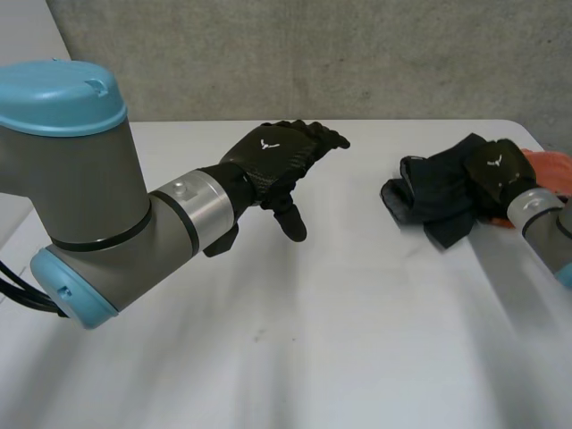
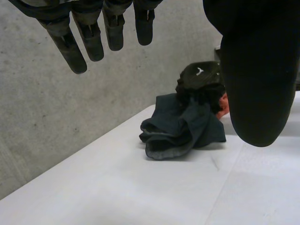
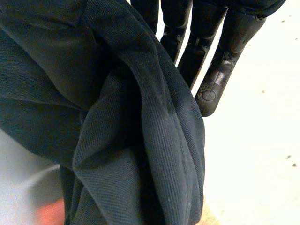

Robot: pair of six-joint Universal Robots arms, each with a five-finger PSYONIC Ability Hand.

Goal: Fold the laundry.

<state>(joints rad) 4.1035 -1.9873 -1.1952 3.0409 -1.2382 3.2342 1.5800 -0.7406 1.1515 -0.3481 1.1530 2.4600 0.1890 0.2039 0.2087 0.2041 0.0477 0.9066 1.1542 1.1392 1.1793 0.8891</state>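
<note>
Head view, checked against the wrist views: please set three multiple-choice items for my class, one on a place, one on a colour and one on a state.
1. Where on the table is the dark cloth?
A. At the right hand, far right
B. In the middle
C. Hanging over the near edge

2. What colour is the second cloth beside the dark one?
A. Green
B. Orange
C. Yellow

3. What state is the left hand in?
A. Curled round the dark cloth
B. Pressing on the second cloth
C. Open, holding nothing

Answers:
1 A: the head view shows the bunched dark cloth at the right hand.
2 B: an orange patch shows just past the right hand.
3 C: the left wrist view shows straight fingers with nothing between them, well apart from the cloth.
</note>
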